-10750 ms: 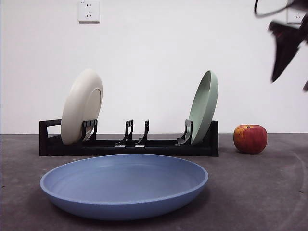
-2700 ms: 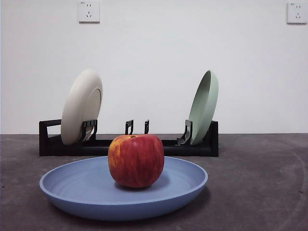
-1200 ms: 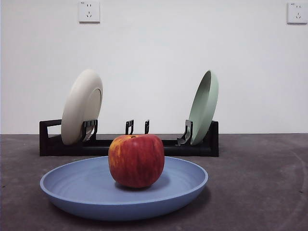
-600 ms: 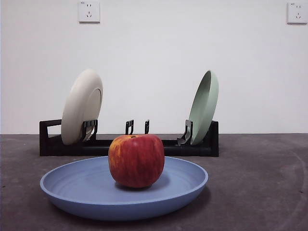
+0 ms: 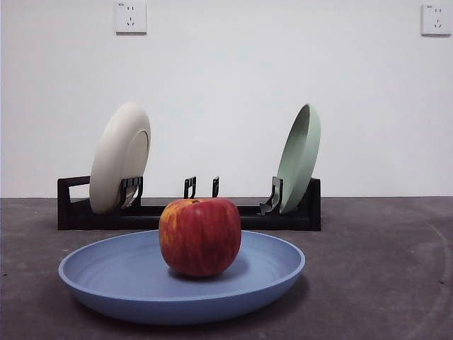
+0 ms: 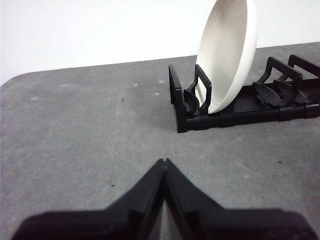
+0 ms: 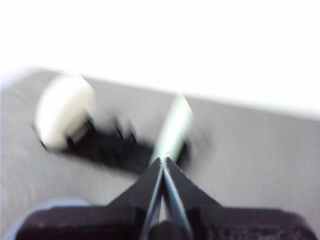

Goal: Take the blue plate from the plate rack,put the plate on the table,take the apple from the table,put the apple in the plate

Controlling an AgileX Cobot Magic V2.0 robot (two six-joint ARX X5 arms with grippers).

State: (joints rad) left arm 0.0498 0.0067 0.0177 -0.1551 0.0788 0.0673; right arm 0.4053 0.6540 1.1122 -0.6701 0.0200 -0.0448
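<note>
Front view, from near to far: found the blue plate [image 5: 182, 306] lying flat on the table [image 5: 375, 269], close to the near edge, with the apple [image 5: 200, 236] resting inside it, about at its middle and upright. Saw behind them, toward the far edge, the plate rack [image 5: 71, 212], holding a cream-white plate [image 5: 120, 156] at one end and a pale green plate [image 5: 299, 156] at the other, both leaning in their slots; middle slots empty. Saw no arm anywhere in this view.

Left wrist view: found the left gripper [image 6: 165, 161] above bare table, well apart from the rack's looped end, jaws pressed together and holding nothing. Right wrist view: very blurred, yet showed the right gripper [image 7: 163, 160] with tips meeting, also empty, high and looking toward the rack.

Judged every step as done: plate out and down, apple in the plate. Judged the next move as only a retreat to rest, calling for no grasp, just clearance from plate and rack.
</note>
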